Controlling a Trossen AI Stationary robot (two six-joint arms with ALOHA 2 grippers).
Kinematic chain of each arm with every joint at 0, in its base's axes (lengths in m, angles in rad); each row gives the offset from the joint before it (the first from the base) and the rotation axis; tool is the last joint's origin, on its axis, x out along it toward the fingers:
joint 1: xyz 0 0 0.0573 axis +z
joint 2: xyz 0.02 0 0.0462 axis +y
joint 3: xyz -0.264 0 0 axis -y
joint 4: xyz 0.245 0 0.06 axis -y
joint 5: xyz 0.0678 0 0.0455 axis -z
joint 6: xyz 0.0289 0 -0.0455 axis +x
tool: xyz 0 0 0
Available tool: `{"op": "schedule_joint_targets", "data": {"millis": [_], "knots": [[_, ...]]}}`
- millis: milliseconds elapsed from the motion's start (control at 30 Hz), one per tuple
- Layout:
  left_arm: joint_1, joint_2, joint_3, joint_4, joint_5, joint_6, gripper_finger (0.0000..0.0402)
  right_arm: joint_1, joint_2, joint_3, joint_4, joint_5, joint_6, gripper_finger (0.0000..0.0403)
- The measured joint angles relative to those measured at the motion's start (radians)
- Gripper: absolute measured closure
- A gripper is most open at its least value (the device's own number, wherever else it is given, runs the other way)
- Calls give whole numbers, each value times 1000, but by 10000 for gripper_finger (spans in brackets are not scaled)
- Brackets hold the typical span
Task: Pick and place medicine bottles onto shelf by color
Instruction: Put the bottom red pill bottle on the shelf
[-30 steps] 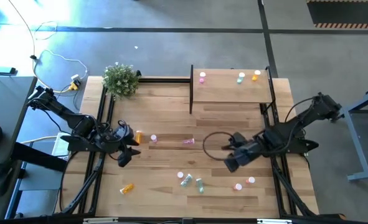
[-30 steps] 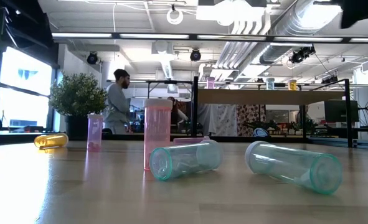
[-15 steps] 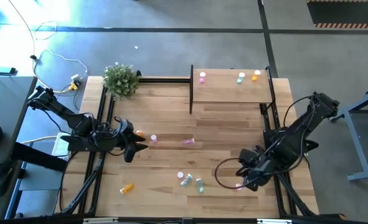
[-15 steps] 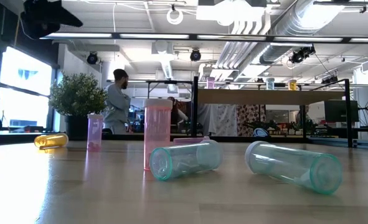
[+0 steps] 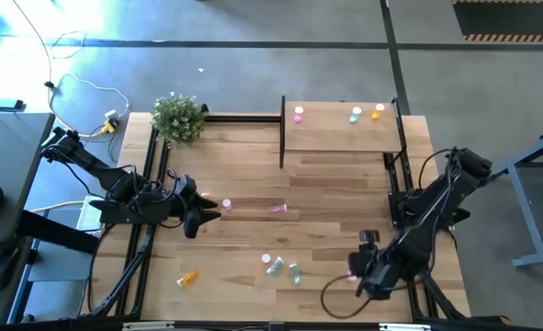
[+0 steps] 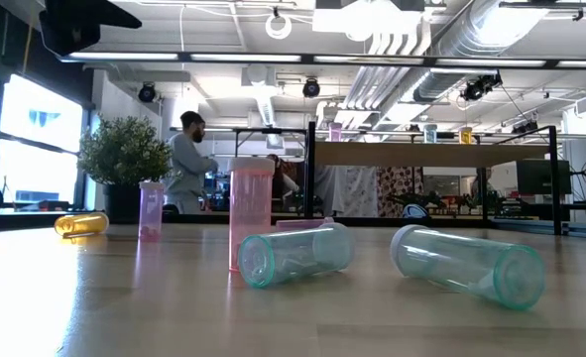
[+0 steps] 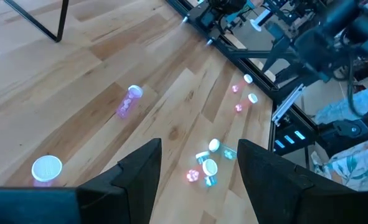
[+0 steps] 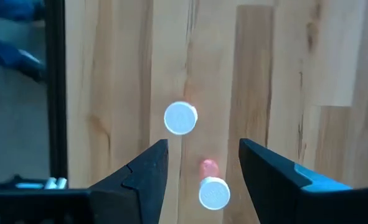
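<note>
Small medicine bottles lie scattered on the plank table: two orange ones (image 5: 188, 277), two pale green ones lying on their sides (image 5: 276, 268) (image 5: 294, 273), and pink ones (image 5: 225, 205) (image 5: 278, 210). The light-wood shelf (image 5: 340, 138) at the far right bears a pink, a green and an orange bottle, all upright. My right gripper (image 8: 202, 171) hangs open, pointing down over two upright white-capped bottles (image 8: 181, 118) (image 8: 215, 193) near the table's near right corner. My left gripper (image 5: 197, 216) (image 7: 199, 174) stands open at the left, above the table, holding nothing.
A leafy potted plant (image 5: 177, 117) stands at the far left corner. Black frame rails (image 5: 147, 184) run along both table sides. A dark upright panel (image 5: 282, 129) bounds the shelf's left end. A person (image 6: 188, 164) stands in the room beyond the table.
My right gripper has swung toward the table's near right corner, gone down and rolled about its own axis, ending over the two white-capped bottles. My left gripper has tipped upward and turned a little at the wrist. No bottle has moved.
</note>
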Motion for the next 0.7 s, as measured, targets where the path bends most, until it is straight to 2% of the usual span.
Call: {"op": "schedule_joint_targets", "data": {"millis": [400, 700], "knots": [[0, 20, 0, 1, -19, 0, 202, 11, 139, 0, 59, -7, -23, 215], [0, 75, 0, 2, -17, 1, 202, 8, 171, 0, 102, -9, -16, 215]]}}
